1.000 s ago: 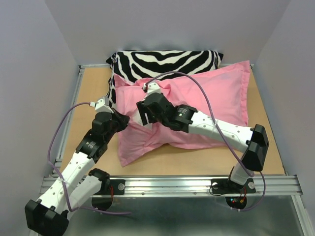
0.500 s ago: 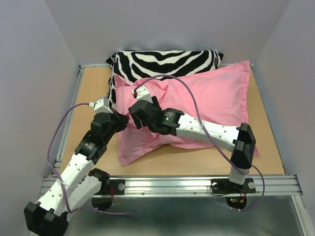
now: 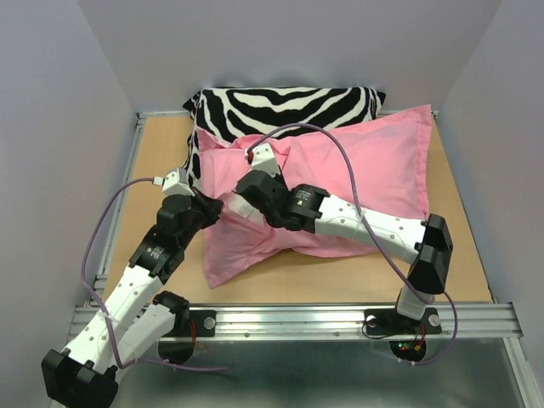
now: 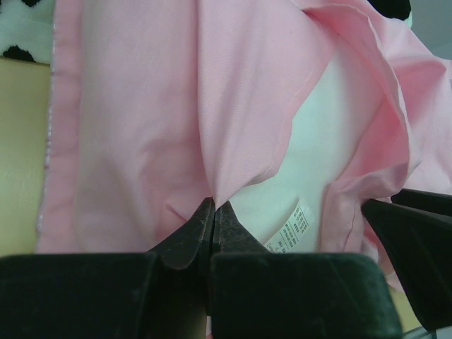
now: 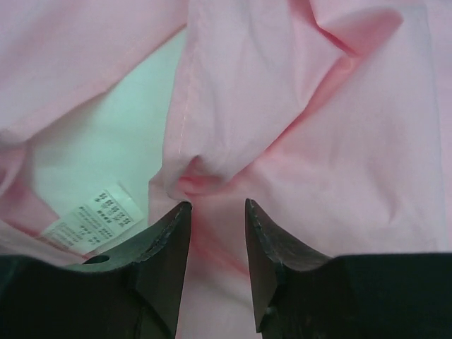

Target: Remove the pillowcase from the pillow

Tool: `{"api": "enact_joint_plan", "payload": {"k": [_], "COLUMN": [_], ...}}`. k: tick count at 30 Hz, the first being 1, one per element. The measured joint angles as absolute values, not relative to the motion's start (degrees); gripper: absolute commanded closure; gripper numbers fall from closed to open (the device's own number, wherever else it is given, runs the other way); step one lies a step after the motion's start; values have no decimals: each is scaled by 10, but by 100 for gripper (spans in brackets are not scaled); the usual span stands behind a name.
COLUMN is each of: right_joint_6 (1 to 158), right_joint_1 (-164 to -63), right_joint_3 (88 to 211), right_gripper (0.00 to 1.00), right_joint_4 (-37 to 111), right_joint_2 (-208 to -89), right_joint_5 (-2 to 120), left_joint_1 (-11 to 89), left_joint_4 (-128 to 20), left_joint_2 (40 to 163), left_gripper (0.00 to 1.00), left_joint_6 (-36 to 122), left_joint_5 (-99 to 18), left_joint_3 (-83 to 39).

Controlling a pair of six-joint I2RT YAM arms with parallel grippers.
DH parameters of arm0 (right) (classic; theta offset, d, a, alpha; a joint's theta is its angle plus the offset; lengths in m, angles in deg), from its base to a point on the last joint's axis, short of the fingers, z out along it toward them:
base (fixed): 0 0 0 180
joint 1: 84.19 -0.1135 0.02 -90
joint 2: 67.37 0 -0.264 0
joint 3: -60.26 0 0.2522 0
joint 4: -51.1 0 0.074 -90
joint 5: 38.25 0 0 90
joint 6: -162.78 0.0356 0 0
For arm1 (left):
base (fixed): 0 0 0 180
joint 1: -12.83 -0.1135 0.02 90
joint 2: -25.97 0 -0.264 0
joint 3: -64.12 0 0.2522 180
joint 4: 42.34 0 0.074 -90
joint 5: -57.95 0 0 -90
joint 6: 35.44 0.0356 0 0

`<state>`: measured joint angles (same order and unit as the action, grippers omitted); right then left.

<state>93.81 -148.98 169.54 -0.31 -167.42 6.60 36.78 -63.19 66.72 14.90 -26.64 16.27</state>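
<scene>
Bright, even overhead light — soft shadows, no glare; wrist close-ups slightly soft, dark at the bottom.

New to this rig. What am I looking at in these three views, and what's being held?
Two robot arms are bolted at the near table edge, each ending in a two-finger gripper. The overhead view looks down from behind them; the other two come from cameras on each wrist. On the wooden table lie a zebra-striped cushion and, in front, a white pillow inside a pink pillowcase. The left gripper is shut, pinching the pillowcase's open edge. The right gripper is open at a fabric fold. The pillow's tag shows in the opening.
</scene>
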Motion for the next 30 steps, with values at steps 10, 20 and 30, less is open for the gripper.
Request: {"api": "enact_joint_plan", "payload": {"k": [10,20,30], "right_joint_6": [958,985,995], "right_joint_1": [-1420,-1384,-1473], "right_joint_3": [1621,1595,1629], "right_gripper": [84,33,19], "right_joint_4": [-31,-35,-25], "right_joint_2": [-1597,-1471,-1614], "right_joint_5": [56,111,149], "left_joint_1": [368,368,368], "left_joint_4": [-632,-632,-632], "left_joint_2": [666,665,665], "left_gripper": [100,100,100], "left_joint_6": [149,149,149], "left_joint_5": [-267,-269,-271], "left_joint_3": [163,163,163]}}
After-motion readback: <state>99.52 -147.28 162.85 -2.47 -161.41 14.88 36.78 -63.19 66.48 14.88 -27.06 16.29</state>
